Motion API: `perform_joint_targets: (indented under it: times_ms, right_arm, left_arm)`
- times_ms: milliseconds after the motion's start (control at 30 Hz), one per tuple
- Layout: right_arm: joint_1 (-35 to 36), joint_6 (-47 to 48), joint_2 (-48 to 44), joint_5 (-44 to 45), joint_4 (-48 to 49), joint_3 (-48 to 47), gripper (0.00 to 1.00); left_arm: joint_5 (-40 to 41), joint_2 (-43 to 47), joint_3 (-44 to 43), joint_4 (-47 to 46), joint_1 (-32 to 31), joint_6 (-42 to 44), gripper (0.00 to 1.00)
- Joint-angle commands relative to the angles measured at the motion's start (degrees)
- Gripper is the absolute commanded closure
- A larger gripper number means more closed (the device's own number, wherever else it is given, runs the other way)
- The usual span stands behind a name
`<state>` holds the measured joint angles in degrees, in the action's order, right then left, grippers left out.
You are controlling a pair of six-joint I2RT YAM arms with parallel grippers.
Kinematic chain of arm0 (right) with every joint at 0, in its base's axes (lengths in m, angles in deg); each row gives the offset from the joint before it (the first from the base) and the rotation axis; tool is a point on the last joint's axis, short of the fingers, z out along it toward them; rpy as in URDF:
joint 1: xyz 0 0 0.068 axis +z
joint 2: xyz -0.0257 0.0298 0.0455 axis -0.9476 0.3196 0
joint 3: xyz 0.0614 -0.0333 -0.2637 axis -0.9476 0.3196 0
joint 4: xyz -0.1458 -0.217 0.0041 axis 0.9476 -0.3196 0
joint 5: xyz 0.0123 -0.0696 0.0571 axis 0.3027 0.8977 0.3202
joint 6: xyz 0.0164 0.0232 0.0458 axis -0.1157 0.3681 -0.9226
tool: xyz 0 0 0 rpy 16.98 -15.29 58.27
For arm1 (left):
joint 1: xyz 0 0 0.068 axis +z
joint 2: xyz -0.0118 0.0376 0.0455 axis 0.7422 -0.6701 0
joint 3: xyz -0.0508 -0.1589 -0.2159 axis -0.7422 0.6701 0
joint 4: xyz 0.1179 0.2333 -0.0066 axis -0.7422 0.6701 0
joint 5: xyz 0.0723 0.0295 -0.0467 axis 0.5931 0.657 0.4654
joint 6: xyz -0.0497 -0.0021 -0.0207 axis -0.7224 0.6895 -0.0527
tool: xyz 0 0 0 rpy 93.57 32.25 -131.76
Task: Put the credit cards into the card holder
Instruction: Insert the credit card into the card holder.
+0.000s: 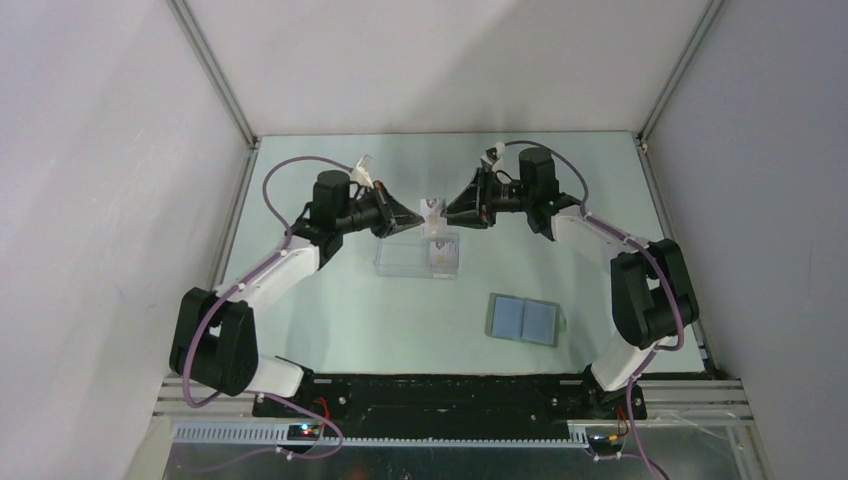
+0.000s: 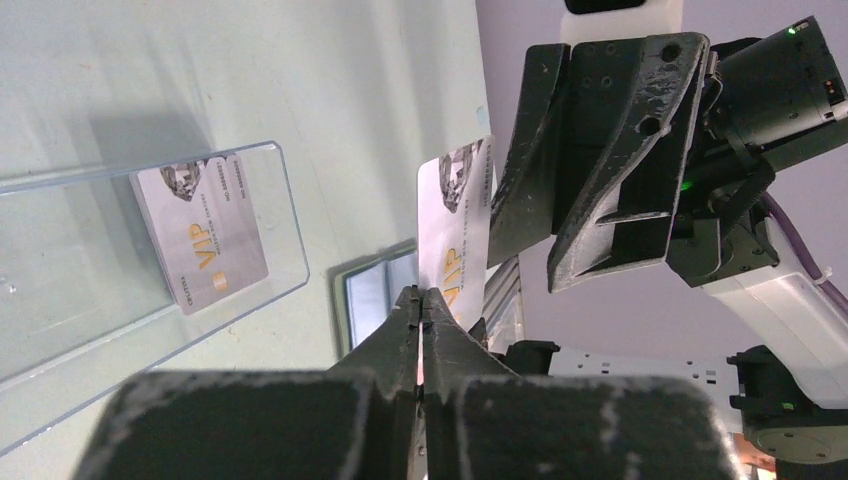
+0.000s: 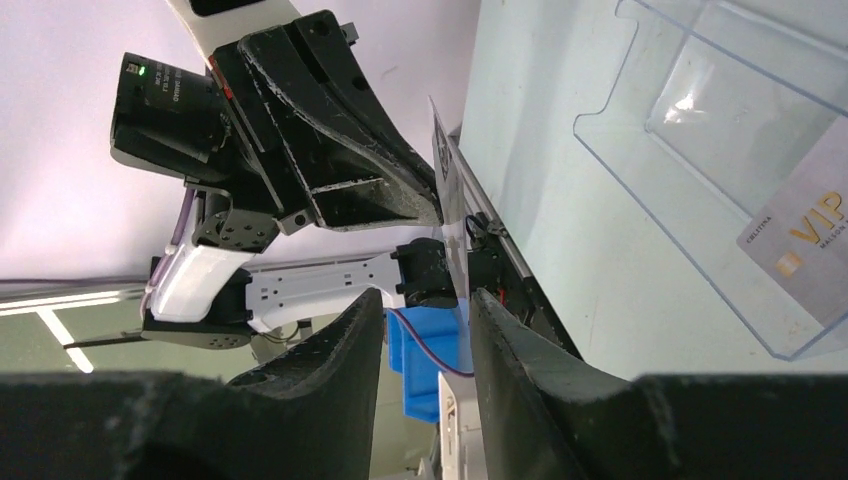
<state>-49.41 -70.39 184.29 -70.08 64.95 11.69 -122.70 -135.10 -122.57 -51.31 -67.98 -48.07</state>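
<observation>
Credit card (image 2: 455, 230) hangs in the air above the clear case (image 2: 60, 300), pinched tight by the left gripper (image 2: 422, 300). The right gripper (image 3: 428, 300) has its jaws parted right at it, so I'd say mid-handoff. Next it needs a firm clamp before left lets go. A second card (image 2: 200, 235) waits in the case, and the card holder (image 1: 522, 320) lies open, well apart.

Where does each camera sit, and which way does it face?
Top external: above and behind the robot, looking down on the table; left arm and right arm show.
Left wrist: on the left arm, looking along its shut left pincer at the held credit card and the right pincer.
Right wrist: on the right arm, looking between its open fingers at the left pincer.
Shared: all show the clear case holding a second card.
</observation>
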Motion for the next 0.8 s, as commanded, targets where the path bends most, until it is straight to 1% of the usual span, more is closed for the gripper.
perform_joint_targets:
  times_ms: [0,267,333,433,500,533,567,600,633,667,700,767]
  right_arm:
    - [0.3,-1.8,-2.7,-1.7,4.9,1.1,0.59]
    - [0.7,-4.0,-1.5,-2.6,8.6,1.2,0.61]
    - [1.0,-4.3,-1.1,-2.6,9.2,1.2,0.62]
    - [1.4,-5.3,-0.5,-2.6,11.1,1.1,0.67]
    - [1.6,-6.2,0.0,-2.7,12.1,1.1,0.73]
    - [1.6,-6.5,0.2,-2.7,12.4,1.2,0.79]
    - [1.7,-6.6,0.3,-2.6,12.4,1.1,0.81]
    - [1.7,-6.6,0.3,-2.5,12.4,1.2,0.86]
    - [1.6,-6.6,0.3,-2.4,12.3,1.1,0.90]
    - [1.7,-6.4,0.2,-2.4,12.1,1.2,0.97]
    - [1.6,-5.6,0.1,-2.2,11.2,1.2,1.00]
    - [1.4,-3.3,-0.5,-1.8,8.6,1.2,1.00]
  left_arm:
    - [-1.0,1.9,0.4,-1.7,-0.4,-0.8,1.00]
    - [-2.4,2.1,0.6,-3.4,-0.4,-1.4,1.00]
    - [-3.2,2.1,0.6,-3.7,-0.4,-1.5,1.00]
    - [-4.2,2.1,0.7,-3.9,-0.4,-1.5,1.00]
    - [-4.3,2.3,0.9,-4.0,-0.4,-1.5,1.00]
    - [-4.4,2.4,1.0,-4.0,-0.5,-1.5,1.00]
    - [-4.5,2.4,1.1,-4.0,-0.5,-1.5,1.00]
    - [-4.5,2.5,1.2,-4.1,-0.4,-1.5,1.00]
    - [-4.6,2.5,1.4,-4.1,-0.4,-1.5,1.00]
    - [-4.6,2.6,1.5,-4.1,-0.4,-1.5,1.00]
    - [-4.5,2.6,1.6,-4.1,-0.4,-1.5,1.00]
    - [-4.5,2.7,1.7,-4.1,-0.4,-1.6,0.98]
